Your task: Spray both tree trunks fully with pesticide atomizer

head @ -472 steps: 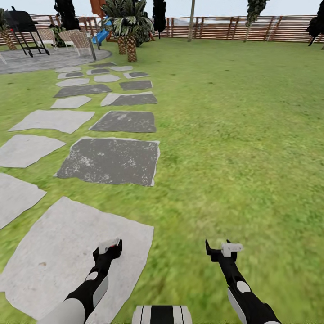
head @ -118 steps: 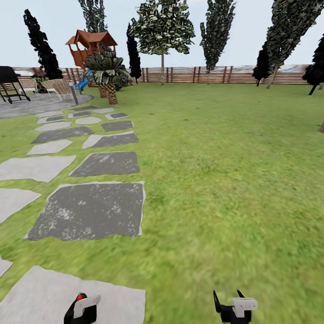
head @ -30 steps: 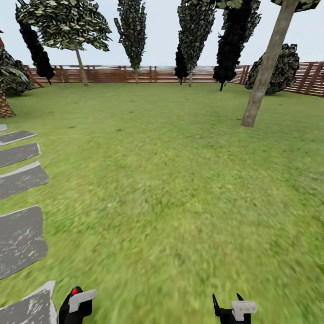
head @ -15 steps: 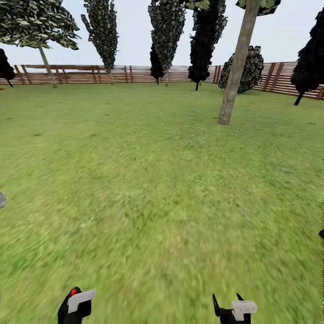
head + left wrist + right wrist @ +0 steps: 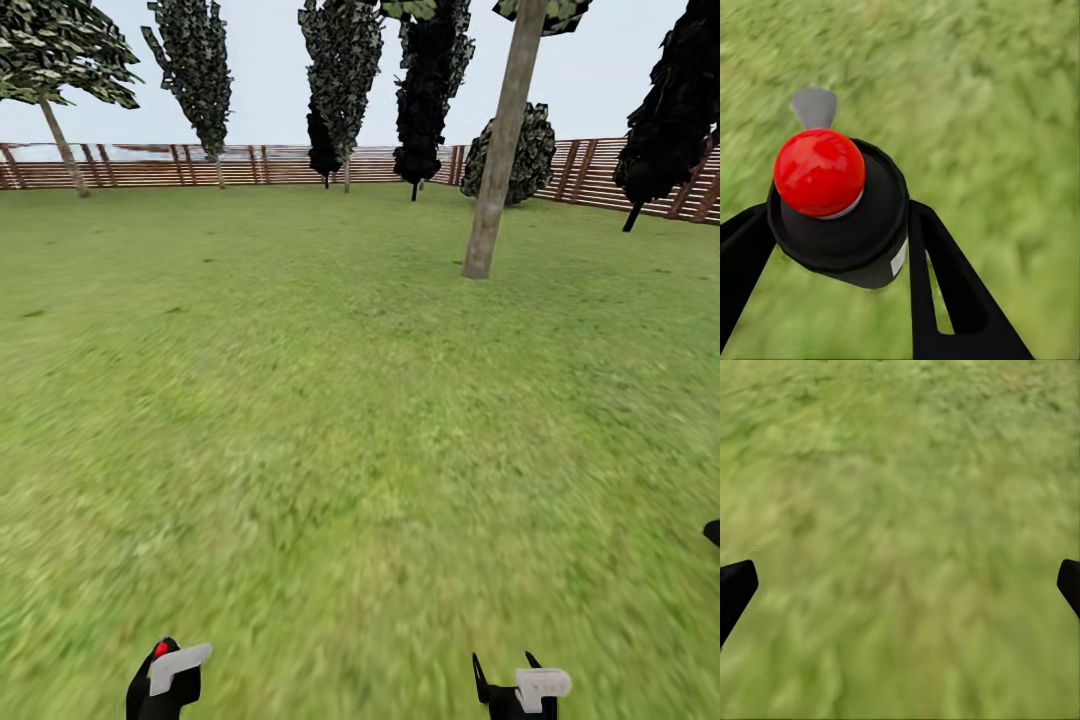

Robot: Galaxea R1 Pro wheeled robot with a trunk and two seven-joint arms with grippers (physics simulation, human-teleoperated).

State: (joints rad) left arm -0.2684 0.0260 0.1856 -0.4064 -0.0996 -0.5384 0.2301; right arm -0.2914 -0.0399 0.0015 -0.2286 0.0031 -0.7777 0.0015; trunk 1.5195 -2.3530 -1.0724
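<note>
Atomizer (image 5: pixel 836 206) with red cap clamped in left jaws, right jaws wide over lawn (image 5: pixel 350 400), no readable label

A brown slatted fence (image 5: pixel 230 166) closes off the far edge of the lawn (image 5: pixel 330 420); dark cypress-like trees (image 5: pixel 430 80) stand just before the fence; pale sky above it.

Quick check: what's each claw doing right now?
Left claw: closed on the atomizer, black with a red cap.
Right claw: open, empty, over the lawn.
</note>
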